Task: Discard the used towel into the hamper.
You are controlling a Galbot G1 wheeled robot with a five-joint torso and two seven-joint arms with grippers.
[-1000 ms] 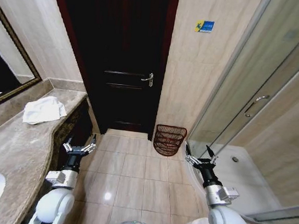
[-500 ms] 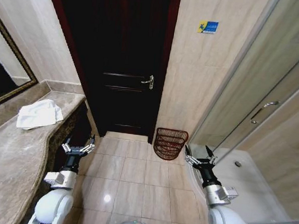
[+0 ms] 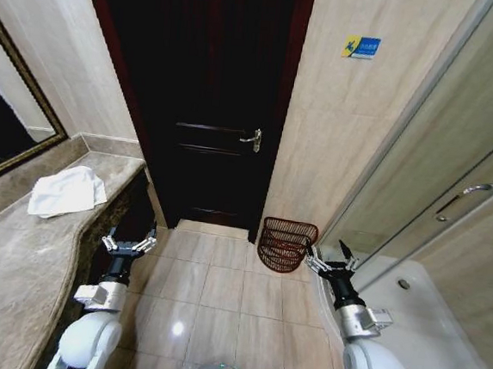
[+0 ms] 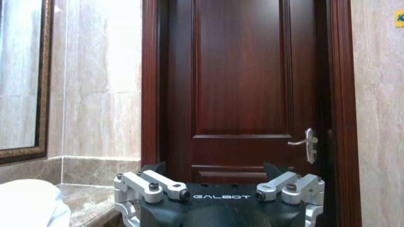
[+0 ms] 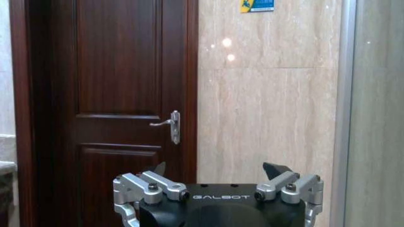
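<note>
The used towel [image 3: 66,191] is a crumpled white cloth lying on the marble counter [image 3: 16,251] at the left, and its edge [image 4: 28,205] shows in the left wrist view. The hamper [image 3: 286,244], a small reddish-brown wire basket, stands on the floor against the wall right of the door. My left gripper [image 3: 129,244] [image 4: 215,168] is held low beside the counter's end, open and holding nothing. My right gripper [image 3: 331,257] [image 5: 218,168] is open and holding nothing too, just right of the hamper and nearer to me.
A dark wooden door [image 3: 210,104] with a metal handle [image 3: 252,138] is shut straight ahead. A framed mirror [image 3: 9,129] hangs over the counter. A glass shower enclosure [image 3: 451,220] stands at the right. Tiled floor [image 3: 220,294] lies between counter and shower.
The whole head view has shifted: door and hamper now sit farther right and the sink has slid out at lower left, so the camera moved. Both arms keep their pose, grippers open.
</note>
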